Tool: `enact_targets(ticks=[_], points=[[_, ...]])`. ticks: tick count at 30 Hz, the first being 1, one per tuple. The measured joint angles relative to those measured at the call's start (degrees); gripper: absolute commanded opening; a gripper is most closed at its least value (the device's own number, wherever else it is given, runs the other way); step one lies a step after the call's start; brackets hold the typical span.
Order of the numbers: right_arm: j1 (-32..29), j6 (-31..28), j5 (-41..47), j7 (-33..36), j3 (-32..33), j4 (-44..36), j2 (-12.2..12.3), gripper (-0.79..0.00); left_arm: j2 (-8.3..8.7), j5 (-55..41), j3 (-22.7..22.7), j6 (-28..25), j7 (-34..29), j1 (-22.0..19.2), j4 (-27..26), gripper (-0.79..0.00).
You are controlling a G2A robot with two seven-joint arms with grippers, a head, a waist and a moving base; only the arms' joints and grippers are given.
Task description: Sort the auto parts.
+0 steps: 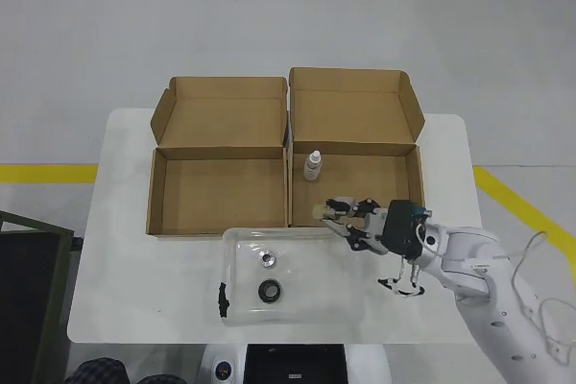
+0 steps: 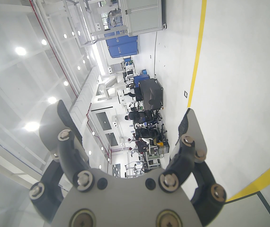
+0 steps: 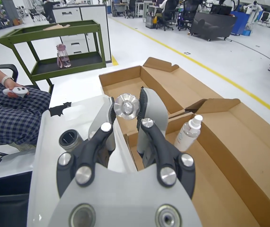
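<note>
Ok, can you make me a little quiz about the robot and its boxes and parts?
1. True or false: the right gripper is shut on a shiny metal disc.
2. What stands in the right box? A: a white bottle. B: a red ball. C: a cup.
3. Fill the gap: ___ parts lie in the clear tray.

Key: 1 true. 2 A. 3 two, a silver piece and a black ring.
</note>
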Motion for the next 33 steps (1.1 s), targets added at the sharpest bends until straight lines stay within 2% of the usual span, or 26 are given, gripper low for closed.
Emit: enact_targets(ticks=[8, 21, 33], points=[[3.82, 4.55, -0.79, 11.03, -0.70, 0.49, -0.02, -0.785, 0.00, 0.00, 0.00, 0.00, 0.00, 0.00, 0.00, 0.000], [14.34, 8.99, -0.22, 25.48, -6.39, 7.08, -1.01, -0.785, 0.00, 0.00, 0.00, 0.00, 0.00, 0.00, 0.00, 0.000], [22.13, 12.34, -1.18, 32.63, -13.58, 15.60, -2.66, -0.785, 0.00, 0.00, 0.00, 0.00, 0.00, 0.00, 0.00, 0.000]])
